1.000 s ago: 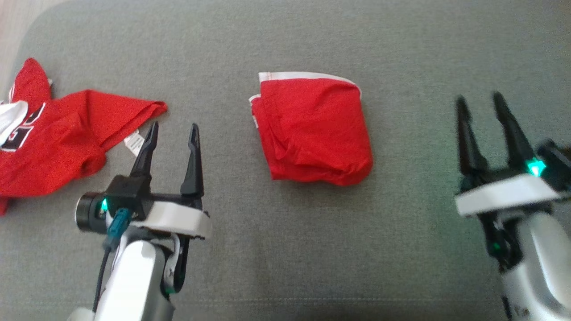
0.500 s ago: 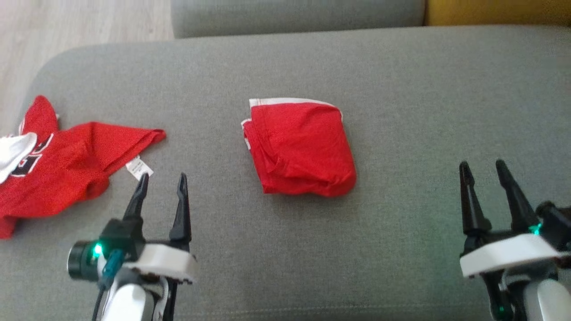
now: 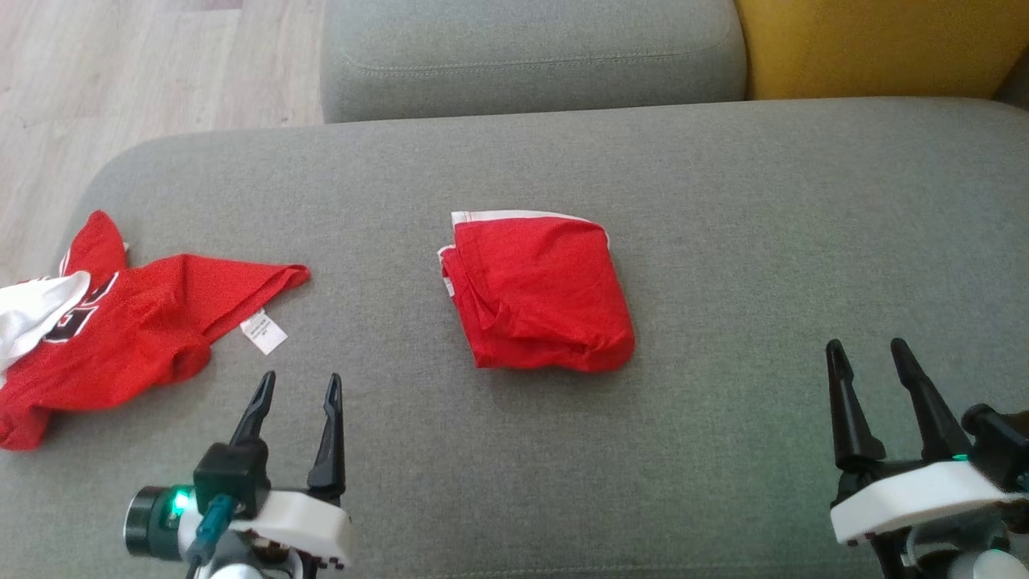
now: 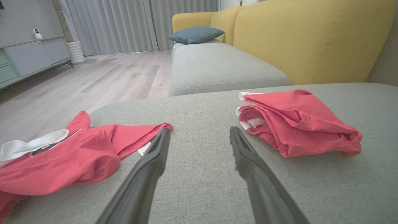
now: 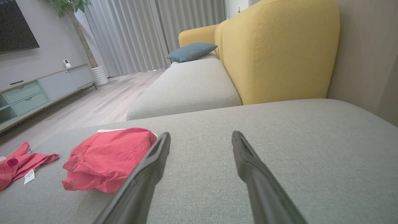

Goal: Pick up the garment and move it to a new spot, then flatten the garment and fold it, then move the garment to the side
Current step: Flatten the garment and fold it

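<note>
No readable text, tag [image 3: 264, 332] on crumpled garment [image 3: 137, 322] illegible

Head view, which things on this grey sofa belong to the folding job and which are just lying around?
Belongs to the job: folded red garment, mid-cushion; left gripper and right gripper, both open, holding nothing.
Lying about: crumpled red jersey at the left, possibly a later job; teal pillow; yellow backrest.

A wide grey sofa cushion [image 3: 723, 201] carries two things. A folded red garment [image 3: 539, 293] lies near its middle. A crumpled red shirt [image 3: 137, 330] lies well apart at the left edge, its white label [image 3: 264, 332] resting on the cushion.
</note>
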Available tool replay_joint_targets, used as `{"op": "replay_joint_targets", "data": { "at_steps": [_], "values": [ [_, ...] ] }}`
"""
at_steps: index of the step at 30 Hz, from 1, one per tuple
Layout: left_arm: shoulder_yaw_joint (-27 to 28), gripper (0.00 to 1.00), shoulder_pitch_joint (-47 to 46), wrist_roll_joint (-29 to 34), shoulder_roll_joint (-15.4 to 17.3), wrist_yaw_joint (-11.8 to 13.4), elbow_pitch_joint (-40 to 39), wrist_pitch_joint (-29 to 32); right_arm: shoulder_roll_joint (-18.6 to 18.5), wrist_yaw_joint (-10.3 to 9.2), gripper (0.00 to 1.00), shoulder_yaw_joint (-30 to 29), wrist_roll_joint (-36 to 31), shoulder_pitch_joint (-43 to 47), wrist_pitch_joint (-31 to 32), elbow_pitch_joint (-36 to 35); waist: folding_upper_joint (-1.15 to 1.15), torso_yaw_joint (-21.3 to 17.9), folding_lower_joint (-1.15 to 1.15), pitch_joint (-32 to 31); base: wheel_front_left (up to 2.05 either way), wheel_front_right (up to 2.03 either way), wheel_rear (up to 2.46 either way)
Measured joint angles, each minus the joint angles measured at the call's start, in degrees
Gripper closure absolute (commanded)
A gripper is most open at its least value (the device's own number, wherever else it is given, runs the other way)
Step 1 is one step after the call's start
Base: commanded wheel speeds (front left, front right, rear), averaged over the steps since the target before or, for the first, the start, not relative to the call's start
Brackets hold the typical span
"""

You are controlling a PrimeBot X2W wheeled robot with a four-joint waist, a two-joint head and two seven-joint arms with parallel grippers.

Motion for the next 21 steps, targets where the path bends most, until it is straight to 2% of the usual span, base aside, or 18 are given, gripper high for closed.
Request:
{"op": "replay_joint_targets", "data": {
  "at_steps": [21],
  "values": [
    [-0.49, 0.00, -0.03, 0.20, 0.60, 0.92, -0.77, 0.18, 0.78, 0.00, 0.00, -0.27, -0.48, 0.00, 0.94, -0.62, 0.00, 0.31, 0.00, 0.33, 0.00, 0.00, 0.00]
  ]
}}
